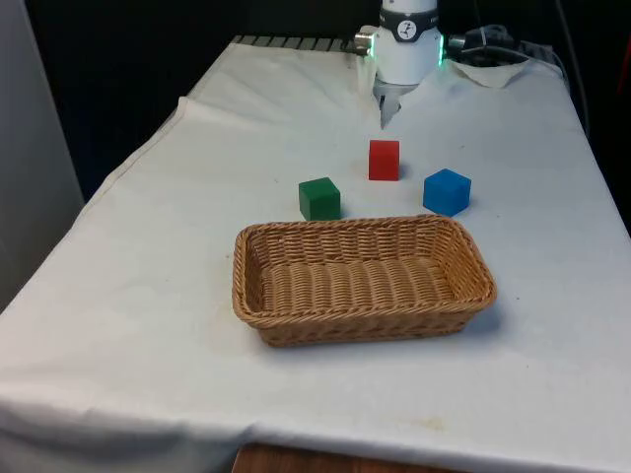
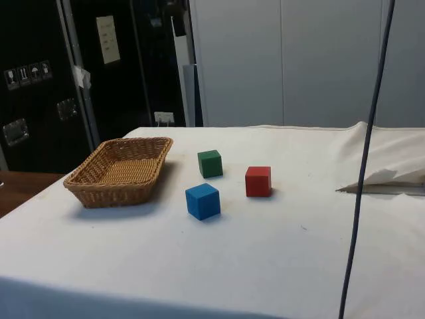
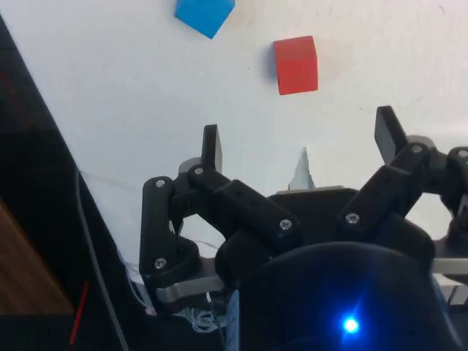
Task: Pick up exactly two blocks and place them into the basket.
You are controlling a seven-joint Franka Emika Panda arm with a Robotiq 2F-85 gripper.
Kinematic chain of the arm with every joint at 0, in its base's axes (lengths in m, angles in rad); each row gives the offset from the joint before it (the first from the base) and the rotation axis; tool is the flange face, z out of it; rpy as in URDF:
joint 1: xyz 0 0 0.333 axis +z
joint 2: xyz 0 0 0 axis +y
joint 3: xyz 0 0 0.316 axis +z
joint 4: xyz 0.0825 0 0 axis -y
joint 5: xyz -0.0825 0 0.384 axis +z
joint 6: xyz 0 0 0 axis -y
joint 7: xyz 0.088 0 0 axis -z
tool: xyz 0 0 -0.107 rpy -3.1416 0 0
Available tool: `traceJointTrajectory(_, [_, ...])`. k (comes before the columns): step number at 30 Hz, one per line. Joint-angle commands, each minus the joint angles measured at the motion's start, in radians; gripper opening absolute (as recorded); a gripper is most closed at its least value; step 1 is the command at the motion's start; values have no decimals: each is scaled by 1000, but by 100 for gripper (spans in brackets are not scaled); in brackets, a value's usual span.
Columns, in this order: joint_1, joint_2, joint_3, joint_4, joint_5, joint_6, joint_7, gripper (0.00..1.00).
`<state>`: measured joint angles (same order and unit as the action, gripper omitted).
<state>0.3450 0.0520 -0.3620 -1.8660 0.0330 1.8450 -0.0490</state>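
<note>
Centring the open, empty gripper (image 3: 300,135) squarely over the red block (image 1: 384,160), nearest of three, favours a square grasp.

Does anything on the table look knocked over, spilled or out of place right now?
Nothing stands out. The basket sits upright and holds nothing yet. The green block, red block and blue block rest flat on the cloth beyond it, each apart from the others. The gripper hangs open above the cloth near the red block.
</note>
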Motion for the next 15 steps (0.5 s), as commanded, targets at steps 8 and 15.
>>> traceJointTrajectory(8, [-5,-24,-6,-54,-4,25,-10,100])
traceJointTrajectory(15, [-4,-88,-5,-180,-35,136,-1,100])
